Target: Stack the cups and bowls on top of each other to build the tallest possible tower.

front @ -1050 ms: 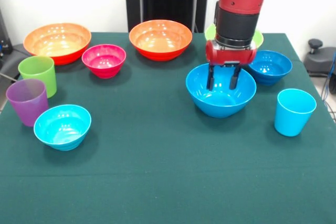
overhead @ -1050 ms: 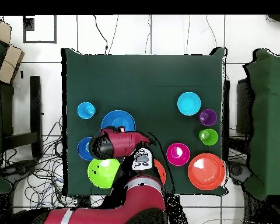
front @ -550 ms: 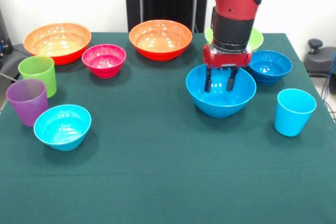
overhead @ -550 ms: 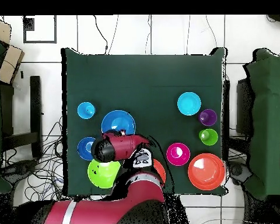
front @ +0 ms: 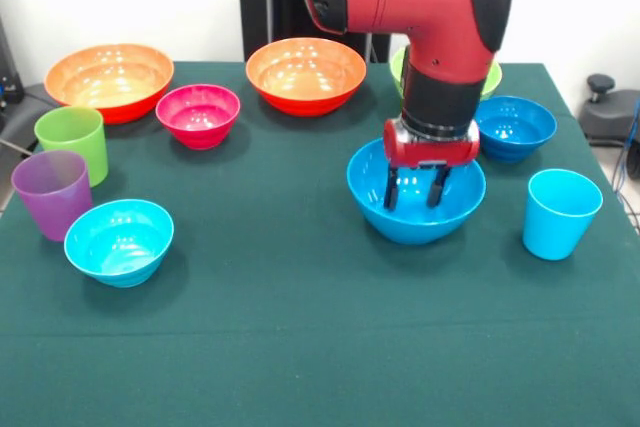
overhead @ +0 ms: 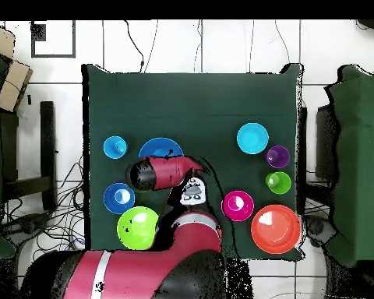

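Note:
My gripper (front: 413, 189) hangs open inside the large blue bowl (front: 372, 199), both fingertips low against its inner wall, gripping nothing. Behind the arm a lime green bowl (front: 490, 73) peeks out, and a small dark blue bowl (front: 515, 128) sits to its right. The light blue cup (front: 560, 213) stands alone at the right. Two orange bowls (front: 305, 74) (front: 108, 78), a magenta bowl (front: 198, 115), a green cup (front: 72, 142), a purple cup (front: 52, 193) and a cyan bowl (front: 120, 240) are spread over the left side. Nothing is stacked.
In the overhead view the arm covers part of the blue bowl (overhead: 156, 145) and hides one orange bowl. The lime green bowl (overhead: 138, 227) and dark blue bowl (overhead: 118, 198) lie near the table edge by the robot's base. Cables run along the floor beside the table.
The arm has moved away from the robot's base, and the large blue bowl has shifted a little the same way with the open gripper inside it. The lime green bowl is more exposed.

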